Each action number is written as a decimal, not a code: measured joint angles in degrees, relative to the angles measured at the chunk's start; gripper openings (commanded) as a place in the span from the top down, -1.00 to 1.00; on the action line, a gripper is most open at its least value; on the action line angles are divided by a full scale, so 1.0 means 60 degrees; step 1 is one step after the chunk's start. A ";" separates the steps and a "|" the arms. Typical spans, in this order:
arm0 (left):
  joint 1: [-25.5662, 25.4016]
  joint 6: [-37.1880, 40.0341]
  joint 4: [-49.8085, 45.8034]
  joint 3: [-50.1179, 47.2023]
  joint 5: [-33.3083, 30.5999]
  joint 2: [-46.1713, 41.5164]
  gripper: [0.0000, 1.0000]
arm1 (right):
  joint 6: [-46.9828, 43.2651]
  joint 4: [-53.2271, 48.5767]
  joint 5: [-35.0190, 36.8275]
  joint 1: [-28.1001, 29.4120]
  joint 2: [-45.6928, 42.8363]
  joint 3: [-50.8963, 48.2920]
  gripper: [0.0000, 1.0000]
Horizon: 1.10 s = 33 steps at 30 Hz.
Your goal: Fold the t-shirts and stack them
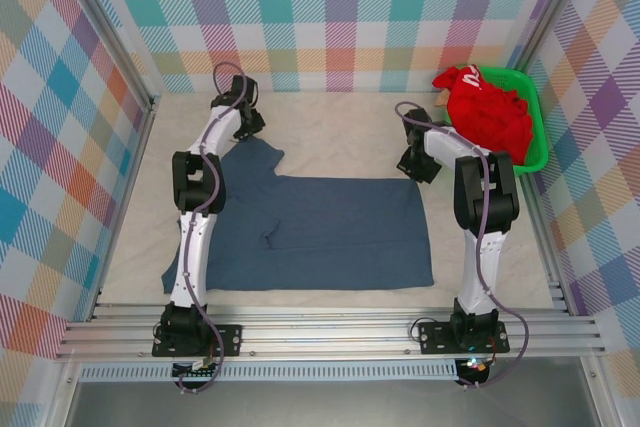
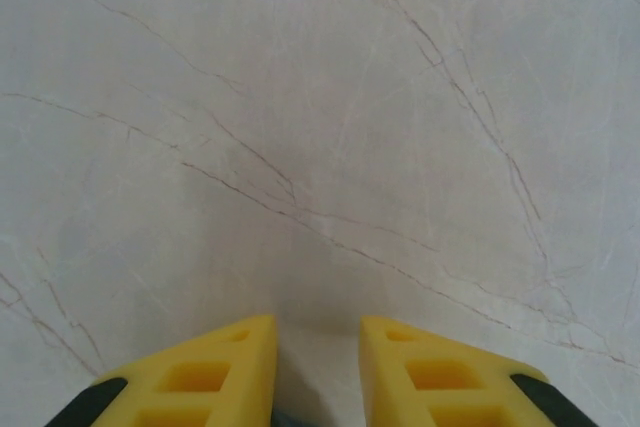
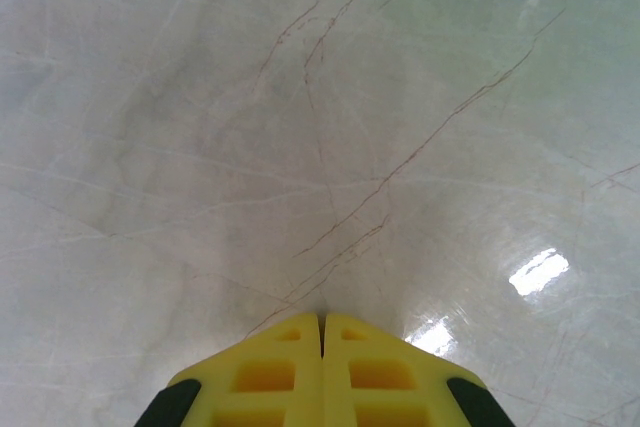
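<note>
Marble-look table [image 1: 330, 117], plaid walls.
- Blue t-shirt [image 1: 330, 232]: spread flat mid-table, unfolded.
- Red t-shirt [image 1: 490, 112]: heaped in green basket [image 1: 535, 127], far right corner.
- Left hand [image 2: 318, 332]: parted over bare table.
- Right hand [image 3: 322, 319]: clenched, nothing visible between.

I judge the first fold pending; next, grip the blue shirt's far edge.

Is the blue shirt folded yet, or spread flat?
Spread flat: the blue shirt lies wide across the table, a sleeve sticking out, not a compact fold.

Green basket [image 1: 537, 117] at the pale veined table's [image 1: 330, 137] far-right corner.
</note>
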 measured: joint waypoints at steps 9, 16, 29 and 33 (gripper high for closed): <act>-0.0157 -0.0117 -0.0780 0.0073 -0.1005 0.0000 0.45 | 0.0000 0.0004 -0.0004 0.0000 0.0000 0.0000 1.00; -0.0164 -0.0251 -0.1264 0.0142 -0.1541 -0.0004 0.22 | 0.0000 0.0007 -0.0007 0.0000 0.0000 -0.0007 1.00; -0.0208 -0.0299 -0.1796 0.0270 -0.1628 0.0015 0.68 | 0.0000 0.0007 -0.0040 0.0000 0.0000 -0.0007 1.00; -0.0208 -0.0295 -0.1836 0.0328 -0.1617 0.0029 0.92 | 0.0000 0.0069 -0.0047 0.0000 -0.0022 -0.0069 1.00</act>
